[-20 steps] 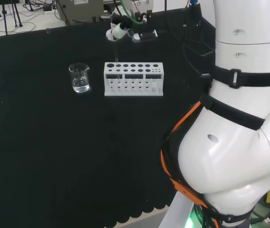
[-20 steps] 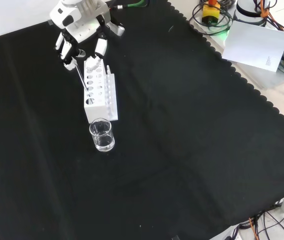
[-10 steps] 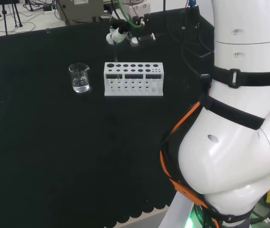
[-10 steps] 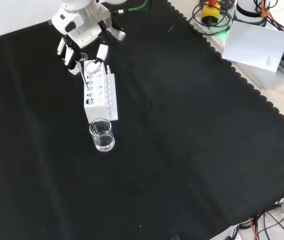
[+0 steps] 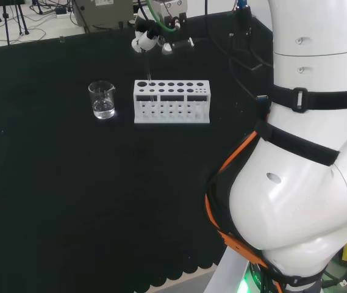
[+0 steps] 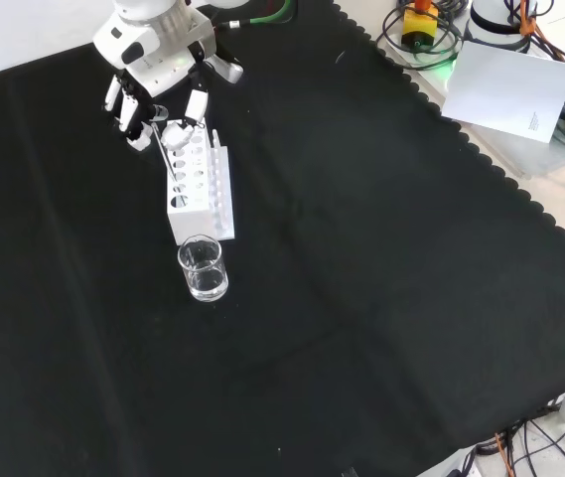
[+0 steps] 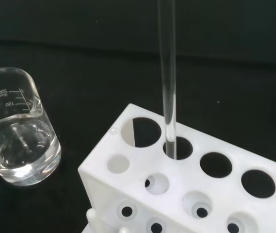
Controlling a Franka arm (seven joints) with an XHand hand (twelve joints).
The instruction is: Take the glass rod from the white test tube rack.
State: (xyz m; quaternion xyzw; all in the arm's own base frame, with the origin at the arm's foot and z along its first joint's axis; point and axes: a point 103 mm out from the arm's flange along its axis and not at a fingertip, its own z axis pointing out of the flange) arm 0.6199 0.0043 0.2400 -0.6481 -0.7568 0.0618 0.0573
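Note:
The white test tube rack stands on the black cloth, also seen in the front view and close up in the wrist view. A clear glass rod stands upright in it. Its lower end sits inside the rack, down through a hole near the rack's beaker end. The hand is above that end of the rack, fingers curled and shut on the rod's top. From the hand the thin rod slants down to the rack.
A glass beaker with a little clear liquid stands just beyond the rack's end, also in the front view and the wrist view. The arm's white links stand at the head view's right. Cables and papers lie past the cloth's edge.
The hand has moved a little sideways at the same height, and the rod's lower end is still down in the rack. Rack and beaker have stayed put.

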